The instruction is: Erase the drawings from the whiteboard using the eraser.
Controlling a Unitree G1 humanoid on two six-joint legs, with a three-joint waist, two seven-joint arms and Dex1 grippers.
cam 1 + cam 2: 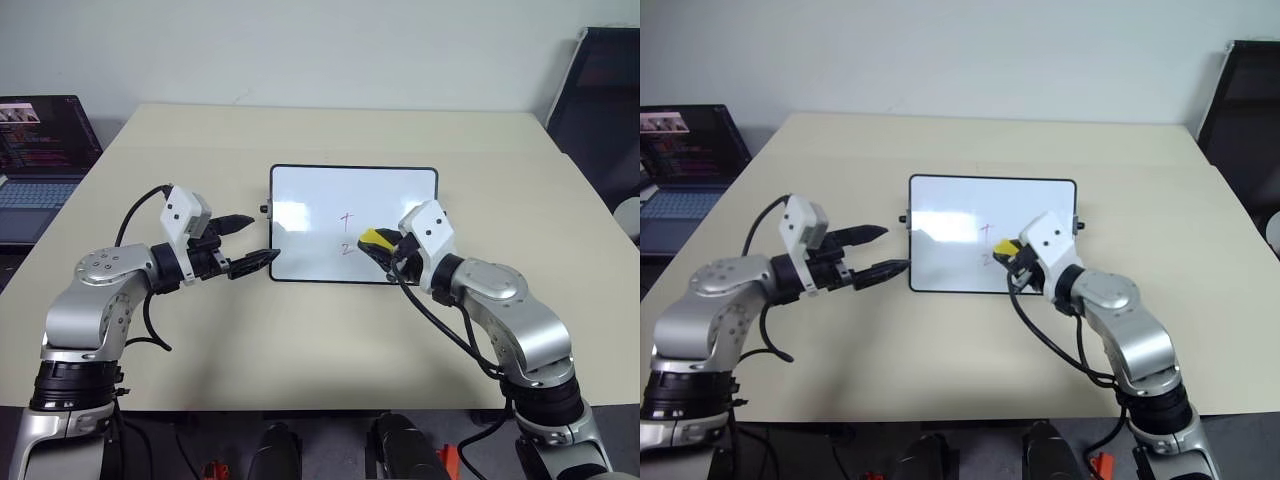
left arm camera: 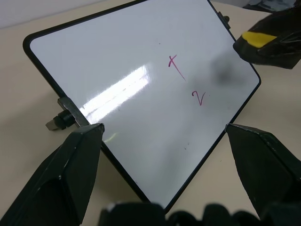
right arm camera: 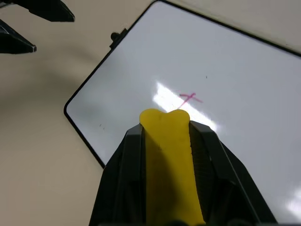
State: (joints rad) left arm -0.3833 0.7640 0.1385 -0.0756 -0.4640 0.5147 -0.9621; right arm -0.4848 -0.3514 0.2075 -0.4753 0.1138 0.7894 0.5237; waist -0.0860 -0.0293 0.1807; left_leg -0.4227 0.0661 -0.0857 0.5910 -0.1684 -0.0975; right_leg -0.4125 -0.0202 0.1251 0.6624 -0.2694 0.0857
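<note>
Item one: my right gripper (image 1: 385,247), two black fingers clenched on the small oblong yellow eraser (image 1: 377,239), forearm angled in over the board's near right part. I see the eraser just beside the lower mark.

Item two: my left gripper (image 1: 252,243), fingers spread and holding nothing, pointing level at the board's left edge.

Item three: the glossy white rectangular whiteboard (image 1: 310,200) with thin black frame, flat on the beige table (image 1: 300,340), bearing faint reddish drawings (image 1: 346,233), a "+" above a "2".

Item four: an open dark laptop (image 1: 40,165) at the table's far left.
</note>
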